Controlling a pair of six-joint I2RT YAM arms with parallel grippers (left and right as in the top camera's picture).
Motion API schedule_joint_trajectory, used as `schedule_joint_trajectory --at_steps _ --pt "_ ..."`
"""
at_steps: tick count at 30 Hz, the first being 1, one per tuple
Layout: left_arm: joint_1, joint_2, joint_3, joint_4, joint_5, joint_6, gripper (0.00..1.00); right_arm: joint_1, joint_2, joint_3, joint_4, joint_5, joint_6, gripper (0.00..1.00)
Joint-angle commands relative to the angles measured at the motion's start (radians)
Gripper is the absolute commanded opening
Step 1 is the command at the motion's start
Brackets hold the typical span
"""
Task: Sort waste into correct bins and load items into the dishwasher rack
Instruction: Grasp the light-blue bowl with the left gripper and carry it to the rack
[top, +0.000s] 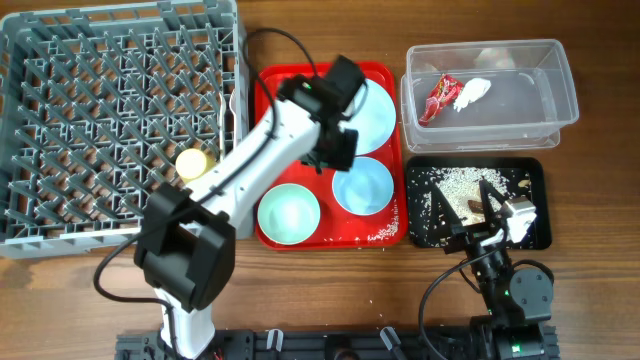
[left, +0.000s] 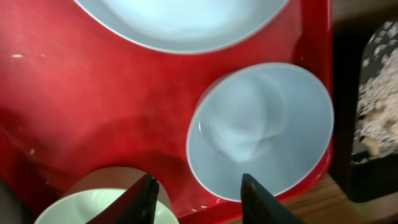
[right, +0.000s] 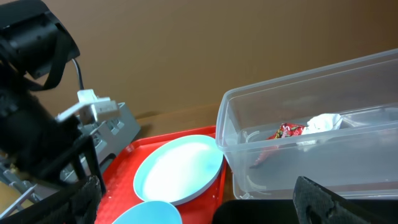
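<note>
The grey dishwasher rack (top: 110, 120) fills the left and holds the yellow cup (top: 193, 163). On the red tray (top: 275, 85) sit the light blue plate (top: 368, 112), light blue bowl (top: 362, 187) and pale green bowl (top: 288, 214). My left gripper (top: 333, 158) hangs open above the tray between the bowls, fingers (left: 199, 199) above the blue bowl's (left: 261, 130) back left rim, holding nothing. The clear tub (top: 560, 90) holds the red wrapper (top: 438, 98) and white napkin (top: 472, 92). Rice lies in the black tray (top: 535, 175). My right gripper (top: 495, 212) is open and empty above it. I cannot make out the fork or spoon.
The left arm's white link (top: 250, 160) crosses the rack's right edge and the red tray. Loose rice grains (top: 385, 233) lie at the red tray's front right corner. The right wrist view shows the plate (right: 180, 168), the tub (right: 236, 149) and the left arm (right: 31, 37).
</note>
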Motion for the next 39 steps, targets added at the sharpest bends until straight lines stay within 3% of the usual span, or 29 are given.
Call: schedule_joint_trajectory --at_steps 1,6,7,9,13,17,21,24,29,39 --pt "-0.018 0.002 -0.12 0.082 -0.068 -0.021 0.45 -0.005 -0.012 -0.003 0.005 0.002 0.006 1.0" --pt "-0.018 0.002 -0.24 0.227 -0.009 -0.021 0.38 -0.005 -0.012 -0.003 0.005 0.002 0.007 1.0" --pt "-0.018 0.002 -0.248 0.238 -0.009 -0.021 0.32 -0.005 -0.012 -0.003 0.005 0.002 0.007 1.0" --pt "-0.018 0.002 -0.248 0.238 -0.01 -0.026 0.04 -0.005 -0.012 -0.003 0.005 0.002 0.007 1.0" --pt "-0.008 -0.029 -0.215 0.198 -0.054 -0.047 0.04 -0.005 -0.012 -0.003 0.005 0.002 0.007 1.0" --pt "0.024 -0.103 -0.082 0.069 -0.213 -0.066 0.04 -0.005 -0.012 -0.003 0.005 0.002 0.007 1.0" --pt "0.098 -0.187 0.06 -0.09 -0.571 -0.082 0.04 -0.005 -0.012 -0.003 0.005 0.002 0.007 1.0" --pt "0.169 -0.215 0.063 -0.129 -0.769 -0.107 0.04 -0.005 -0.012 -0.003 0.005 0.002 0.006 1.0" --pt "0.277 -0.18 0.025 -0.167 -1.098 -0.249 0.04 -0.005 -0.012 -0.003 0.005 0.002 0.007 1.0" --pt "0.329 -0.002 0.015 -0.092 -1.325 -0.261 0.04 -0.005 -0.012 -0.003 0.005 0.002 0.007 1.0"
